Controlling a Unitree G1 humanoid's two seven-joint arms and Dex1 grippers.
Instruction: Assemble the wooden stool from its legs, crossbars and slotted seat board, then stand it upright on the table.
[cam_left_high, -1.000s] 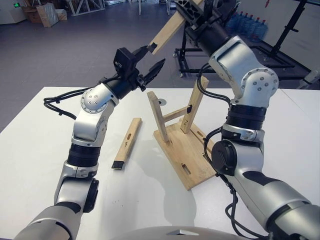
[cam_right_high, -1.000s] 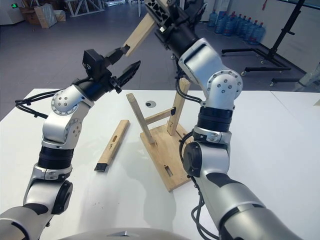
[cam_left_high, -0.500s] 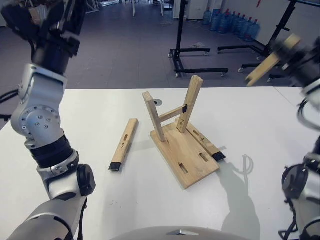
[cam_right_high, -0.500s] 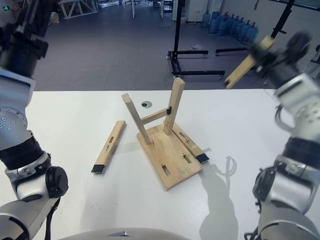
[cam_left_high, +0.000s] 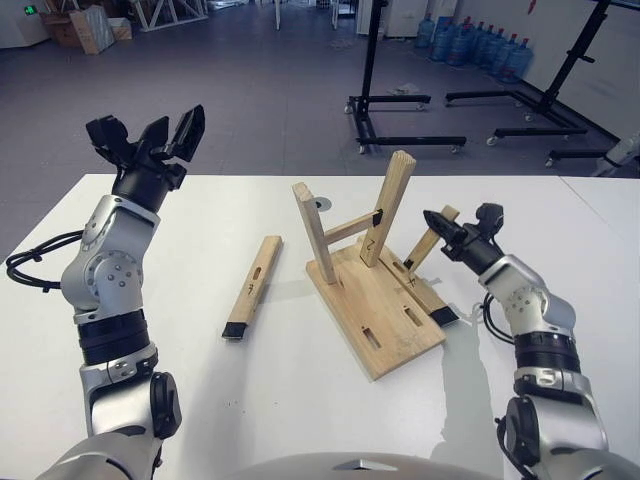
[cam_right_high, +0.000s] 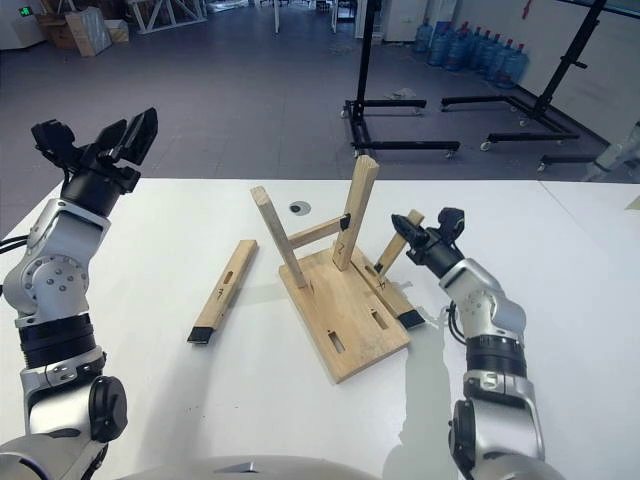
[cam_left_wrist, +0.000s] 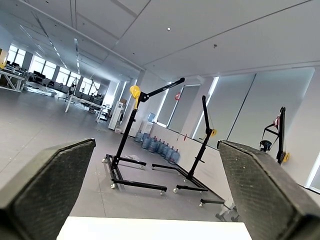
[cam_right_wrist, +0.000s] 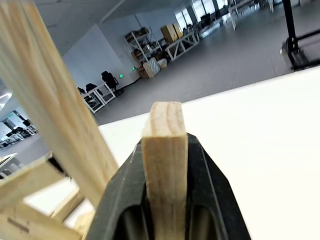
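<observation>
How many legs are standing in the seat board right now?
2. The left leg and the right leg both stand tilted at the seat board's far end, joined by a crossbar. None looks hidden.

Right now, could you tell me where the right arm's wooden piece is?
In the head views the wooden piece slants at the seat board's right edge, held in the right gripper.

A large industrial hall, seemingly a robotics lab. Beyond the white table (cam_left_high: 280, 390) stretches an open grey floor (cam_left_high: 250, 90) with black wheeled stands (cam_left_high: 373, 70), a row of blue water-cooler bottles (cam_left_high: 490, 50) and cardboard boxes (cam_left_high: 85, 28), under a high ceiling (cam_left_wrist: 200, 30) with strip lights.
</observation>
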